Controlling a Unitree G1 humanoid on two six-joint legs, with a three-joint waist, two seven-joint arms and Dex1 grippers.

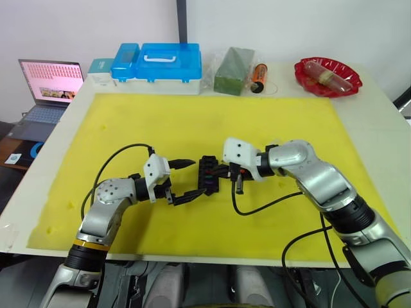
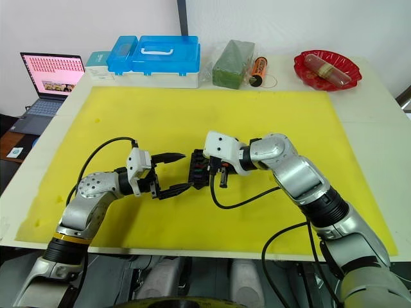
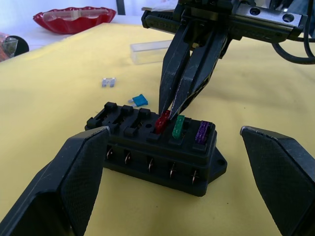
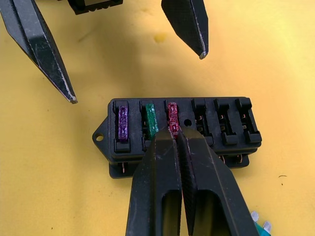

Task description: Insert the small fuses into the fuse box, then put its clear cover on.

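The fuse box (image 3: 156, 155) lies near the middle of the yellow mat (image 1: 257, 115) on the table — a black six-slot block in which purple, green and red fuses are seen seated side by side, three slots being left empty. The right claw (image 4: 175, 135) is pressed together on the red fuse (image 4: 172, 117), while the left claw (image 1: 185, 181) is held spread around the box. Left to be done — a teal fuse (image 3: 140, 101) and a grey fuse (image 3: 108, 82) lie loose beyond it, and the clear cover (image 3: 150, 50) is not yet fitted.

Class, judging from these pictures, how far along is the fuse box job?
Done: purple fuse and green fuse sit in the fuse box. In hand: right hand presses the red fuse in. Left: three open slots, the teal fuse, grey fuse and clear cover.
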